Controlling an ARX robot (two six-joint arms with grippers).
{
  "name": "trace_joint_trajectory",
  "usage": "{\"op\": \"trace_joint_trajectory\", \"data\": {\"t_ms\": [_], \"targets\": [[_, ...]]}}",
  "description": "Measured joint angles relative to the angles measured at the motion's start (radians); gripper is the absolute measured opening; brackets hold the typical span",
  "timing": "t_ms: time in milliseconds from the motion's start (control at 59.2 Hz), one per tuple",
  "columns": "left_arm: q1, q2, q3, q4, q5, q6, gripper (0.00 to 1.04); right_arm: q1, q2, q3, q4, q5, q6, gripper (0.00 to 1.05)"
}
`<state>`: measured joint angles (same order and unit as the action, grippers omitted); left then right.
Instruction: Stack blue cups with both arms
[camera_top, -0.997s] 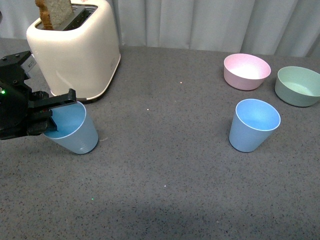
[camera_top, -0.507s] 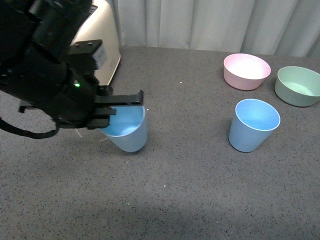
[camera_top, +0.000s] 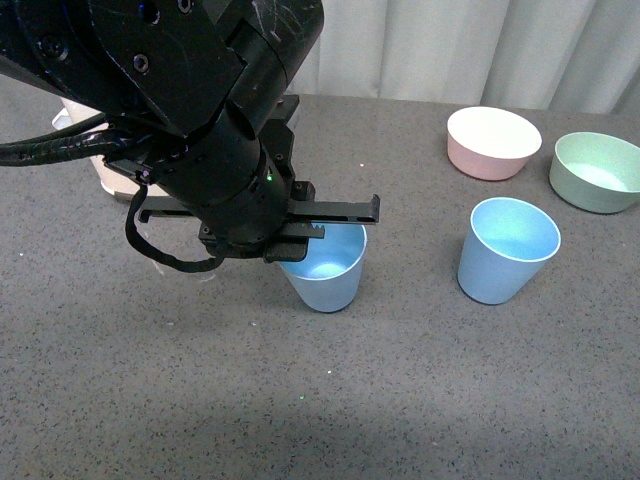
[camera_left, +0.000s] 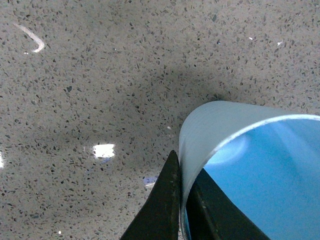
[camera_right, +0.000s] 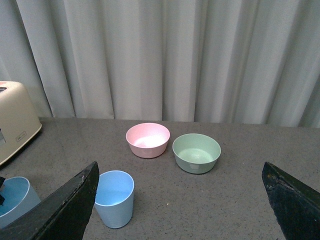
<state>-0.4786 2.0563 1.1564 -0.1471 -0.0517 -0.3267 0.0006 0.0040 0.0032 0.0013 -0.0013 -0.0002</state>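
A light blue tapered plastic cup (camera_top: 325, 272) sits just left of the middle of the front view, tilted, with its open mouth turned up and toward the camera. The left hand (camera_top: 345, 218) grips it by the rim. The left wrist view shows the hand (camera_left: 182, 169) narrowed onto the cup (camera_left: 235, 150), with one flat black finger (camera_left: 162, 200) against the outside of the wall and the other inside the mouth. The hand reaches the cup from the left of the frame, so the cup hangs at its tip, below and to the right of the bulky black left arm (camera_top: 200, 110) that fills the upper left. Whether the cup's base touches the grey speckled table (camera_top: 400, 400) cannot be told; a dark shadow lies beneath it.

The second light blue tapered plastic cup (camera_top: 508, 250) stands upright on the table at the right of the frame, apart from the held one and level with it. Behind it, in the upper right, are a pale pink round bowl (camera_top: 493, 142) and, just to its right, a pale green round bowl (camera_top: 597, 172). A sliver of a cream toaster (camera_top: 100, 178) shows past the arm at the left edge. A pale pleated curtain (camera_top: 450, 45) hangs behind the table.

The right hand (camera_right: 178, 171) is spread wide with nothing between its fingers. Its camera looks down on both cups, both bowls and the toaster.
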Motion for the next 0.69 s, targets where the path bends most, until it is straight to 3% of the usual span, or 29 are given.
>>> {"op": "trace_joint_trajectory", "data": {"t_ms": [101,389,574,693], "targets": [[-0.003,0.006,0.009,-0.01,-0.002,0.002,0.06,0.0,0.0,0.0,0.0,0.0,0.0,0.95],[-0.007,0.003,0.014,-0.03,0.008,-0.01,0.47,0.0,0.0,0.0,0.0,0.0,0.0,0.95],[0.013,-0.093,-0.008,-0.006,-0.035,-0.01,0.85,0.0,0.0,0.0,0.0,0.0,0.0,0.95],[0.022,-0.137,-0.019,-0.003,-0.045,-0.01,1.0,0.0,0.0,0.0,0.0,0.0,0.0,0.95]]}}
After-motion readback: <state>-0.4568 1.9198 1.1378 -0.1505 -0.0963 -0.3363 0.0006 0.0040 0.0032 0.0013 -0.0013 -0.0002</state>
